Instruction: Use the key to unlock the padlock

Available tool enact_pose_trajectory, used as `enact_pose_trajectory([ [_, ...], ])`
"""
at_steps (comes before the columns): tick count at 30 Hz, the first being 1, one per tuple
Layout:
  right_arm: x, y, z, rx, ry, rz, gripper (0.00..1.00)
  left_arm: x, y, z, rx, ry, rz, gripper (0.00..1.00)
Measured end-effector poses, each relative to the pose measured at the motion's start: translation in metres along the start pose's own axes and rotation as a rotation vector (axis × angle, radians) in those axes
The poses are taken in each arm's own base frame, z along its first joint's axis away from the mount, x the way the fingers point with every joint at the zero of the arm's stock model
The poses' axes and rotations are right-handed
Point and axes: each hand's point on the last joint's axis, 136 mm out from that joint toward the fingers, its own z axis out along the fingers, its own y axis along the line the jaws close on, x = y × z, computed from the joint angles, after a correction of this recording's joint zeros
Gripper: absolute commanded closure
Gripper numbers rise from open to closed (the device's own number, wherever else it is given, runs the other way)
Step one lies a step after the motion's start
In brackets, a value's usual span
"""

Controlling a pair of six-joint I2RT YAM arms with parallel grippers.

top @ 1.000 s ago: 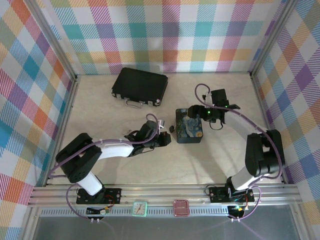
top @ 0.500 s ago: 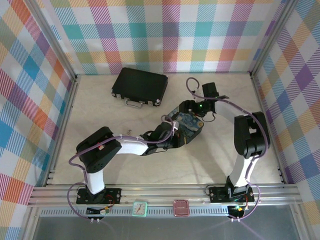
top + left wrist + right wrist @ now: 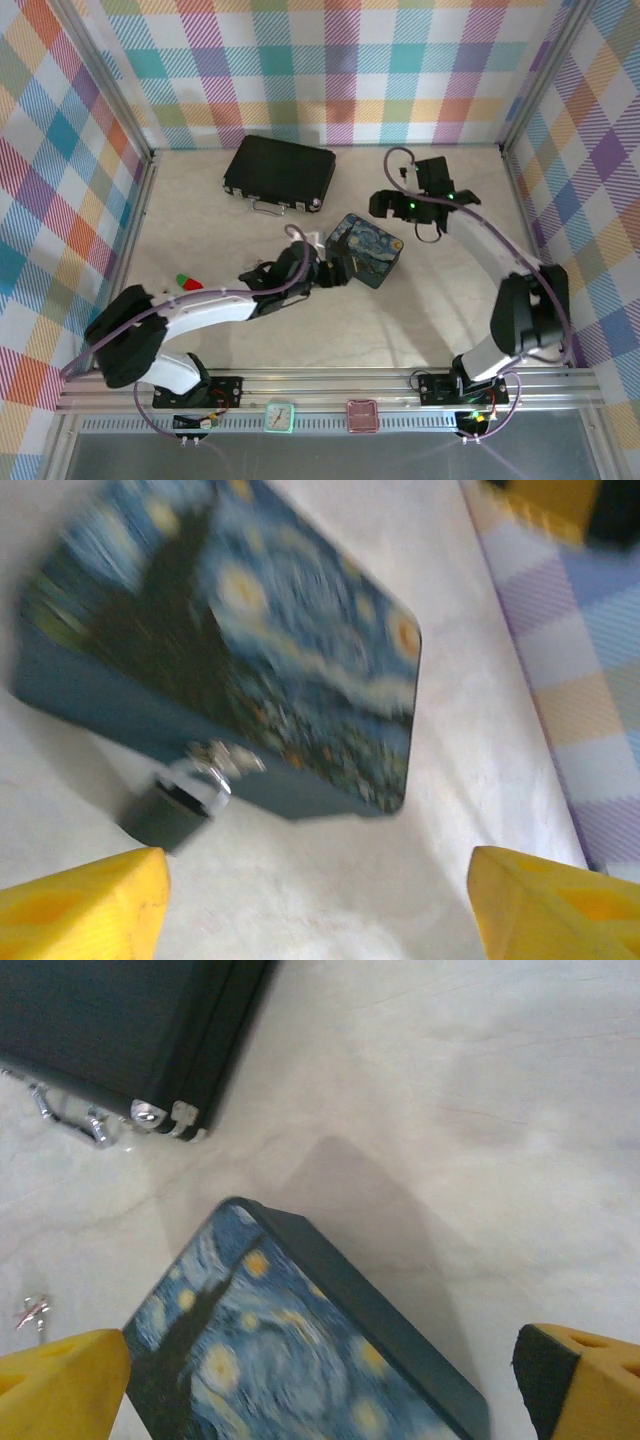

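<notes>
Left wrist view is catching the padlock (image 3: 180,798), its dark body and silvery shackle sitting against the side wall of the Starry-Night box (image 3: 250,650). The left claw (image 3: 320,910) is hanging released with its fingers wide apart. The padlock is lying just ahead of one yellow finger (image 3: 85,900), not touching it.

Right wrist view is adding the key (image 3: 32,1311), which is lying on the worktop (image 3: 450,1080) beside the box, apart from it. The right claw (image 3: 320,1390) is hovering spread open over the box, with the black briefcase (image 3: 110,1030) beyond it.
</notes>
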Motion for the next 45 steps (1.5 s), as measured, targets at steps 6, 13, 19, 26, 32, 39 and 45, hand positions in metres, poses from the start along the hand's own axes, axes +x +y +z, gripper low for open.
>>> enact_pose_trajectory([
  [6, 0.077, -0.024, 0.006, 0.016, 0.112, 0.124, 0.01, -0.048, 0.066, 0.002, -0.145, -0.066, -0.021, 0.10],
  [13, 0.108, -0.012, 0.035, -0.121, 0.186, 0.266, 0.01, -0.044, 0.078, 0.053, -0.093, 0.037, -0.014, 0.10],
  [19, 0.087, -0.001, 0.057, -0.205, 0.137, 0.301, 0.01, -0.033, 0.064, 0.075, 0.013, 0.066, -0.059, 0.14],
  [26, 0.026, 0.001, 0.101, -0.228, 0.054, 0.289, 0.01, -0.031, 0.065, 0.080, -0.001, 0.051, -0.087, 0.11],
  [32, 0.005, 0.003, 0.108, -0.217, 0.022, 0.234, 0.01, -0.050, 0.078, 0.044, -0.133, -0.004, -0.039, 0.08],
  [39, 0.007, -0.015, 0.090, -0.081, 0.009, 0.150, 0.01, -0.088, 0.136, -0.026, -0.379, -0.115, 0.006, 0.08],
  [45, 0.009, -0.016, 0.045, -0.032, -0.037, 0.082, 0.01, -0.084, 0.204, -0.060, -0.607, -0.067, -0.007, 0.28],
])
